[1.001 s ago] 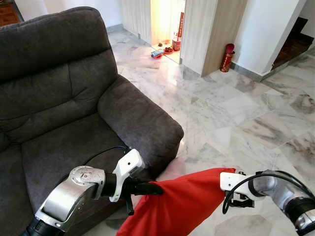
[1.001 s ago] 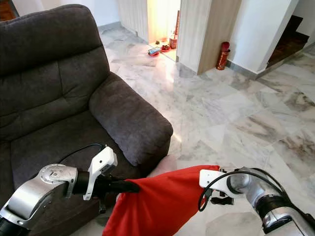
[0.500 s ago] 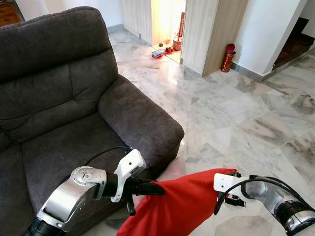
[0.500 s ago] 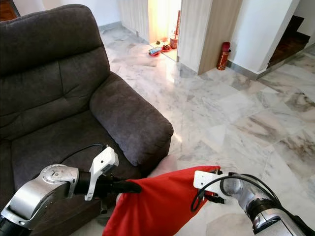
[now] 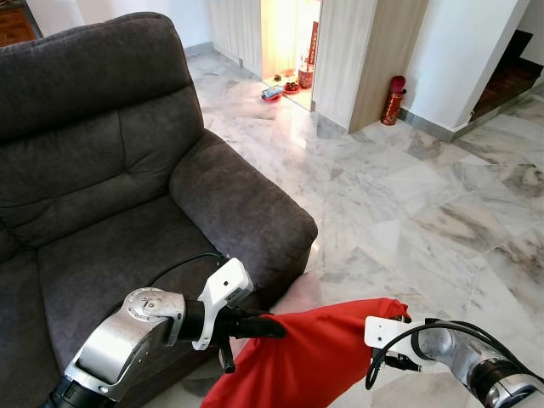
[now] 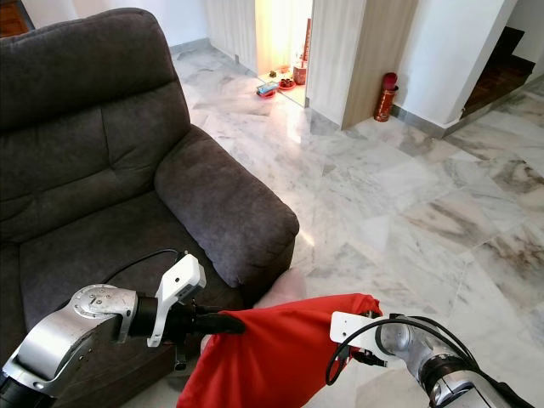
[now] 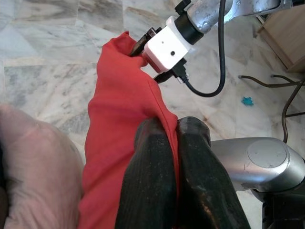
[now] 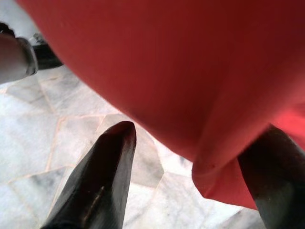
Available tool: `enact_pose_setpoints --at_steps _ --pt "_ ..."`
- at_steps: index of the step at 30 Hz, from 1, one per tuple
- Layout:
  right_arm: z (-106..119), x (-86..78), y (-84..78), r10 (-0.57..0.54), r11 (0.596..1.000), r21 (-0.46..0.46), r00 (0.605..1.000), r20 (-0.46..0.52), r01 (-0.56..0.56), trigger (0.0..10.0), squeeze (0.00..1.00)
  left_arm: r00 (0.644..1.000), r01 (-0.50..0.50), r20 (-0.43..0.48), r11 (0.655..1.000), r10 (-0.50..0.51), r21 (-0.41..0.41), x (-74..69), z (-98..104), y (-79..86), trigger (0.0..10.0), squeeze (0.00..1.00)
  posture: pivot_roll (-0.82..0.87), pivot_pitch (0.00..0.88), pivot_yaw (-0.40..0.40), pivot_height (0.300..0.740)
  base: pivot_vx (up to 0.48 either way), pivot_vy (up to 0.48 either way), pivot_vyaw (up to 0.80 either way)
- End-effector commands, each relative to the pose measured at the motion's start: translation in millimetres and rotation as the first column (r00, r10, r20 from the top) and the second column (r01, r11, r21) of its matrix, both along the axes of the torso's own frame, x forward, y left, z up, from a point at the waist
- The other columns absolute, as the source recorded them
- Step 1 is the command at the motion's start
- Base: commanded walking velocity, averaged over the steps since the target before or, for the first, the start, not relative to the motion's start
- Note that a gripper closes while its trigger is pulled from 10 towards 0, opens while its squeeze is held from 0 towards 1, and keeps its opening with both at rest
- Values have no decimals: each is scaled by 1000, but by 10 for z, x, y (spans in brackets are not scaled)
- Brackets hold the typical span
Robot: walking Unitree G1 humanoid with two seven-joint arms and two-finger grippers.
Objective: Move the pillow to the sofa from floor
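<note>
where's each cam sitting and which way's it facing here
Head stereo pair: looks forward and down over the sofa and marble floor; both silver arms show.
Left wrist: looks along the left end effector pinching the red pillow.
Right wrist: looks along the right end effector at the pillow's far corner.
All views share the pillow.

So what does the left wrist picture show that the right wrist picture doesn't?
The left wrist view alone shows the left hand pinching a fold of the red pillow between closed fingers, the right arm's white wrist block at the pillow's far corner, a pale pink cushion and a small blue scrap on the floor. The right wrist view alone shows the right hand with its fingers spread apart, the pillow's edge hanging between them. Both share the red fabric and the marble floor.
</note>
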State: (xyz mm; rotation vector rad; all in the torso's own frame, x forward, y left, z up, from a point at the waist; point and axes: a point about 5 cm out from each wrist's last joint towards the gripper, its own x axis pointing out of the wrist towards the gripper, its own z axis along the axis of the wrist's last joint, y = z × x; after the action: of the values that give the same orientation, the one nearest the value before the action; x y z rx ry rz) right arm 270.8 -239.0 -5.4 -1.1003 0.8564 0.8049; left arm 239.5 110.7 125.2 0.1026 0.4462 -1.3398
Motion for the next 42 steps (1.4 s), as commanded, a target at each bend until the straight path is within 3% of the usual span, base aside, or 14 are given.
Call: enact_pose_setpoints --at_steps 1,42 --pt "-6 11 4 -21 1000 -3 999 32 21 0 0 993 58 103 996 -51 -66 12 259 -90 10000 0 12 0 12 736 0 0 0" --pt "-56 2 90 -20 1000 2 998 56 20 0 0 993 62 108 995 -54 -72 33 255 -120 10000 0 4 0 13 736 0 0 0"
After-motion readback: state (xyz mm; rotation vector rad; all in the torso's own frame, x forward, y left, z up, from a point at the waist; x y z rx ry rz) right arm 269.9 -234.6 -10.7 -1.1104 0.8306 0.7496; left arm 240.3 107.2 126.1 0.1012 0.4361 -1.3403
